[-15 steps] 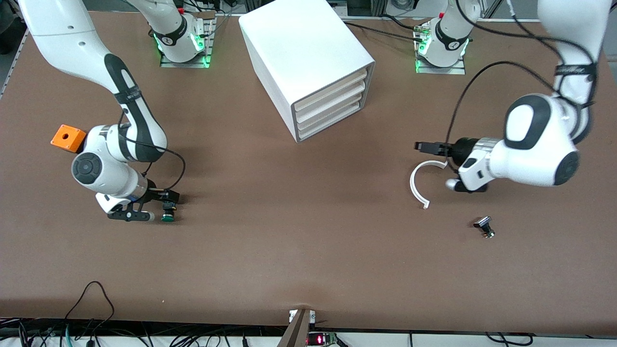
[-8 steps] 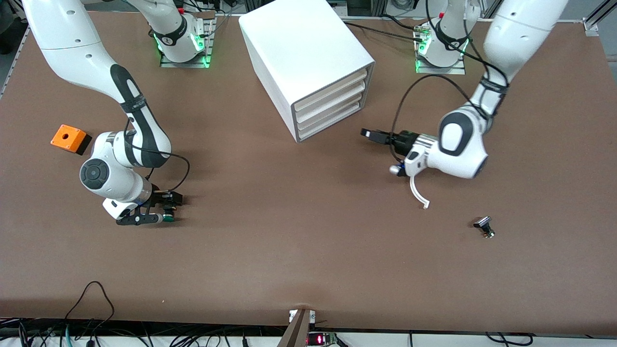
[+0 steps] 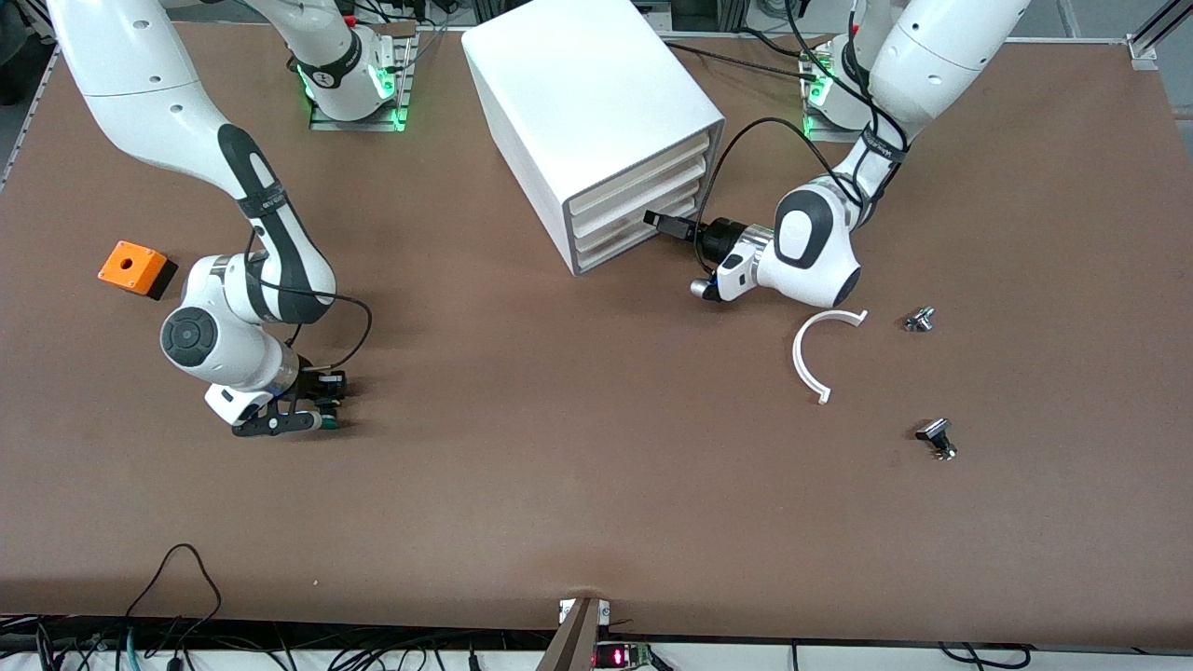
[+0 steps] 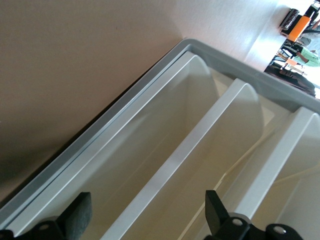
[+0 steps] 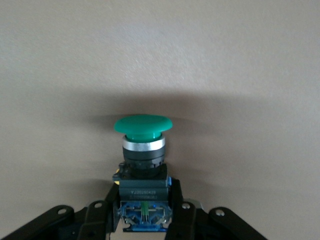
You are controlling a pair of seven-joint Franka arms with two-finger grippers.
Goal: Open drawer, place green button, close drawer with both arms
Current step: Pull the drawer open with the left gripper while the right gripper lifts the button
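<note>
Overhead first, the white cabinet (image 3: 596, 121) stands at the robots' edge of the brown bench (image 3: 578, 485), its four drawer fronts angled toward the left arm's end. The left pincer (image 3: 658, 222) points level at those fronts, its tip at the drawer (image 3: 641, 240), the second from the bottom, which is shut. Toward the right arm's end, well apart from the cabinet and nearer the camera, the right pincer (image 3: 322, 405) sits low at the bench, closed on the button (image 3: 325, 421), which lies level with its long axis along the bench, green cap toward the camera. An orange block (image 3: 136, 267) lies farther toward that end. Near the left arm's end lie a white curved strip (image 3: 809, 359) and two small metal parts (image 3: 920, 320) (image 3: 937, 438).

From the left wrist, the left pincer (image 4: 150, 220) is open, fingertips (image 4: 80, 212) spread just before the cabinet's stacked drawer fronts (image 4: 165, 170).

From the right wrist, the right pincer (image 5: 144, 212) grips the button (image 5: 143, 150) by its black body and bluish base, the green cap pointing away from the pincer.
</note>
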